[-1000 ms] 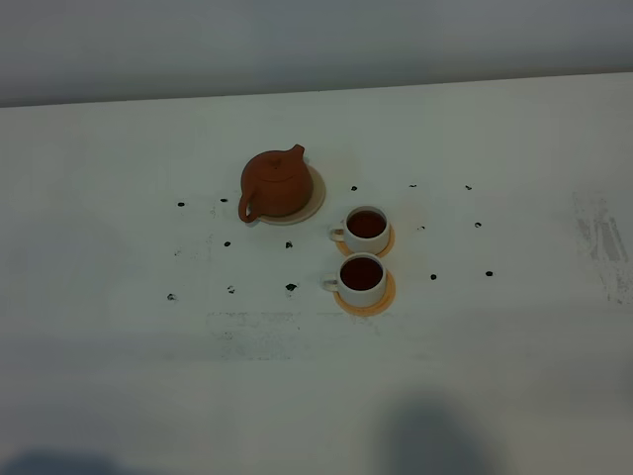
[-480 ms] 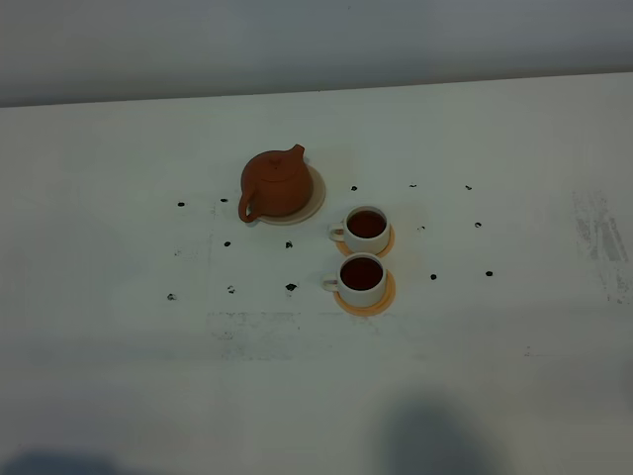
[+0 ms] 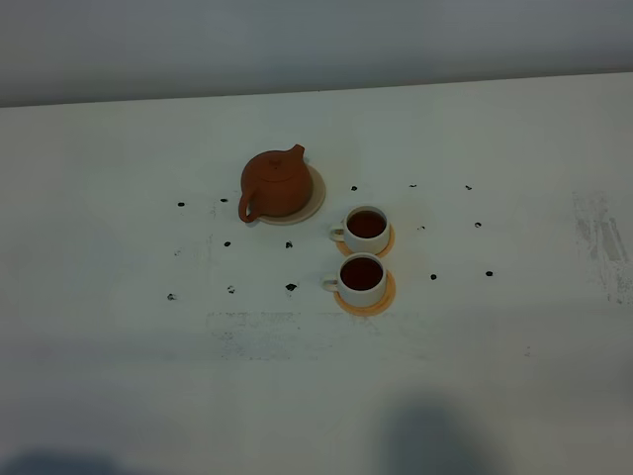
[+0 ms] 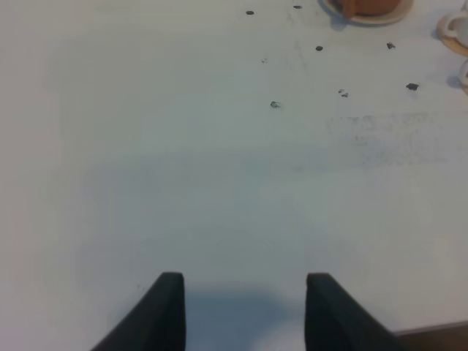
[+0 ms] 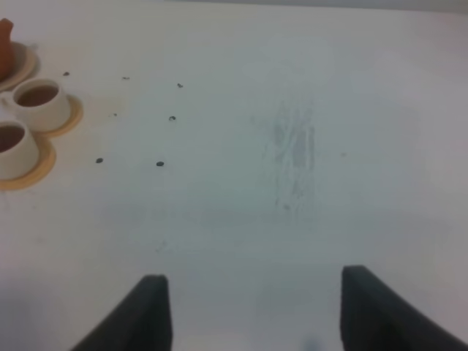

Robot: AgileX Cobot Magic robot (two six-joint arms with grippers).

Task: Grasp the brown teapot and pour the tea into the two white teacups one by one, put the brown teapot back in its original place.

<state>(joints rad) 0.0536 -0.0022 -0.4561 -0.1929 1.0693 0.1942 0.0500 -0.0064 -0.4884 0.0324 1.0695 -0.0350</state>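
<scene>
One brown teapot (image 3: pixel 276 183) sits upright on one round beige coaster (image 3: pixel 313 204), far-left of the cup pair; spout points far-right, loop handle near-left, lid on.

Two white teacups, each on its own orange coaster, both holding dark tea. Far teacup (image 3: pixel 366 229) on far orange coaster (image 3: pixel 387 246); near teacup (image 3: pixel 361 279) on near orange coaster (image 3: pixel 386 297). Handles of both point left. The two orange coasters lie just beside one another, far to near.

White surface (image 3: pixel 514 376) carries about fourteen small black marks scattered around the set, plus a faint scuffed patch at the right.

Left tool (image 4: pixel 245 292): released, fingers spread, nothing between them, over bare surface well apart from the teapot. Right tool (image 5: pixel 252 296): released, fingers wide apart, holding nothing, well to the right of the cups.
</scene>
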